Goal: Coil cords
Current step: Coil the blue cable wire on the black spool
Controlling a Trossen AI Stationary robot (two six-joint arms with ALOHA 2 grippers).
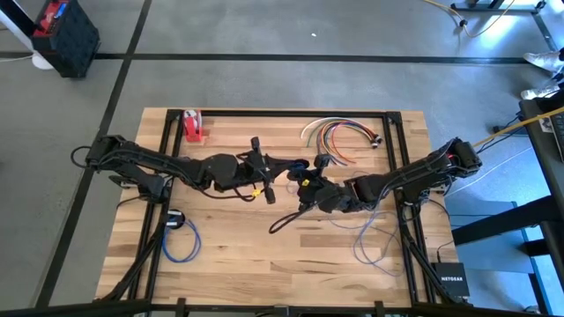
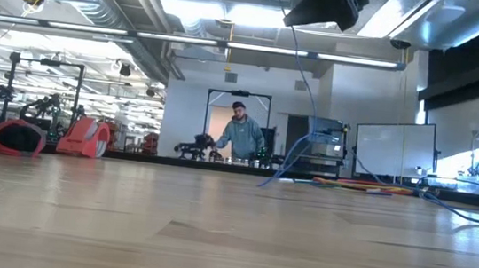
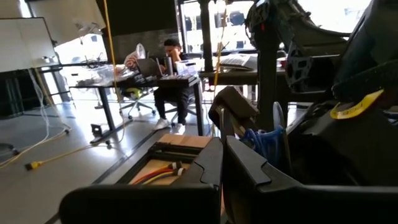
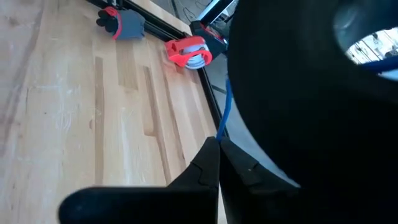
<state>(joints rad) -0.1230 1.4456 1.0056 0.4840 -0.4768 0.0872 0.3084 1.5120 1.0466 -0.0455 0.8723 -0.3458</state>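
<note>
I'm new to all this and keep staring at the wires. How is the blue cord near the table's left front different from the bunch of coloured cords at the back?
The thin blue cord is a single wire curled into a loop; the bundle of red, orange and white cords is several wires fanned out in open arcs. The blue one lies near the table's front left, the bundle at the back right. Both rest loose on the wooden table, held by no end effector.

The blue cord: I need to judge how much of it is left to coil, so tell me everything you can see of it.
The blue cord is a thin, flexible wire. In the high view it runs from between the two grippers near the table's middle, out in loose open curves over the wooden table toward the right front. The low view shows it hanging from above down to the tabletop. The right gripper, shut, has it running past its fingertips; the grip itself is not visible. It is only partly coiled.
</note>
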